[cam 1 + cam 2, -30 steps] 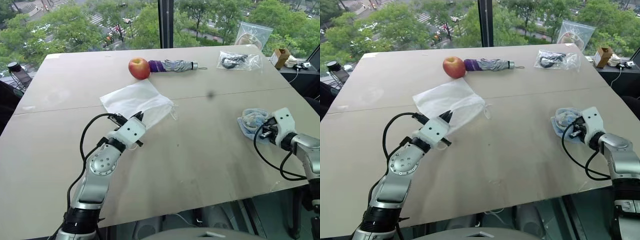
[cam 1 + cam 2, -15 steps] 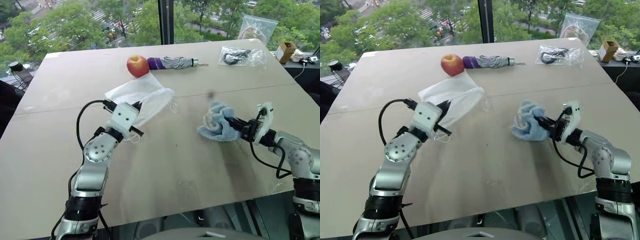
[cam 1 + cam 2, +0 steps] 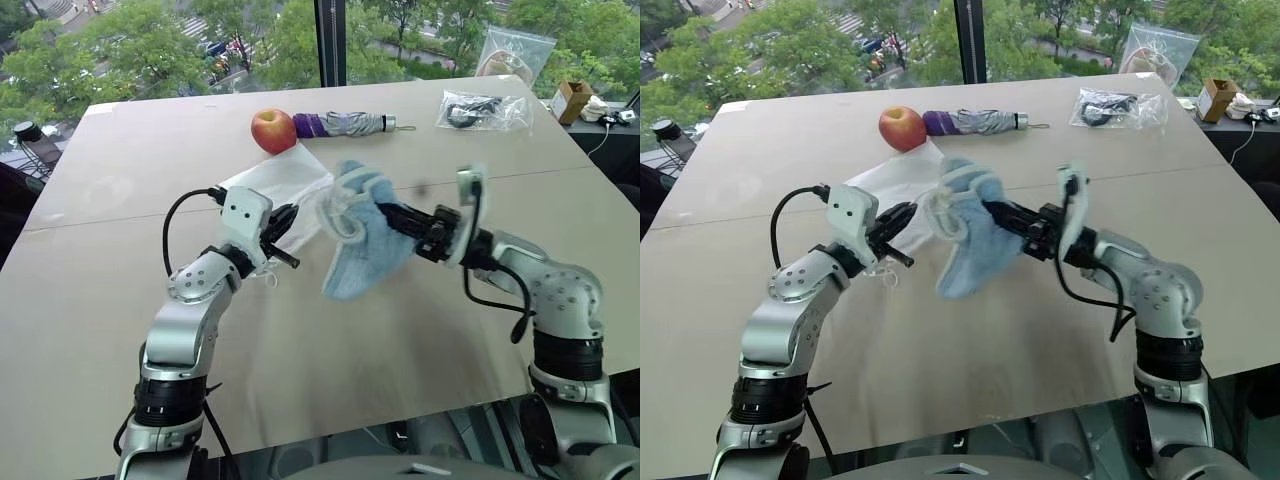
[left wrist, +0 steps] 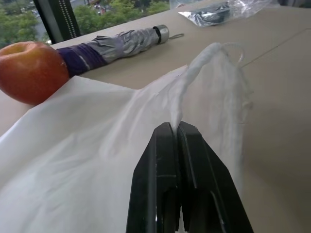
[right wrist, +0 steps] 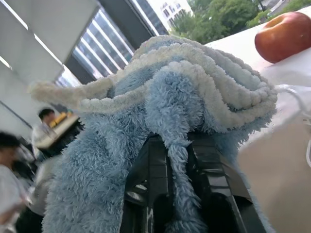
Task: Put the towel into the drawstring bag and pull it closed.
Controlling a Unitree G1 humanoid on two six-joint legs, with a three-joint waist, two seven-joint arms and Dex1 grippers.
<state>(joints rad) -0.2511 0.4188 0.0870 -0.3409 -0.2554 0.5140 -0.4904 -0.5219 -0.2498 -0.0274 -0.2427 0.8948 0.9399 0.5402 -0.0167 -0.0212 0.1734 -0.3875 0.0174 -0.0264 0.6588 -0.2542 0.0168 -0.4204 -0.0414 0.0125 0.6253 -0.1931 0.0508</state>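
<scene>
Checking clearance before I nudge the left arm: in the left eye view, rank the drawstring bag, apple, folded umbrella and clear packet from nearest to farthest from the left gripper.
1. drawstring bag, pinched in the left gripper.
2. apple, just behind the bag.
3. folded umbrella, beside the apple, toward the right.
4. clear packet, at the far right corner.

No legible text, label, brand, number or sign appears on any item. The clear plastic bags [image 3: 481, 110] and the small brown box [image 3: 568, 100] at the far edge of the table [image 3: 420, 330] carry no markings that can be read.
</scene>
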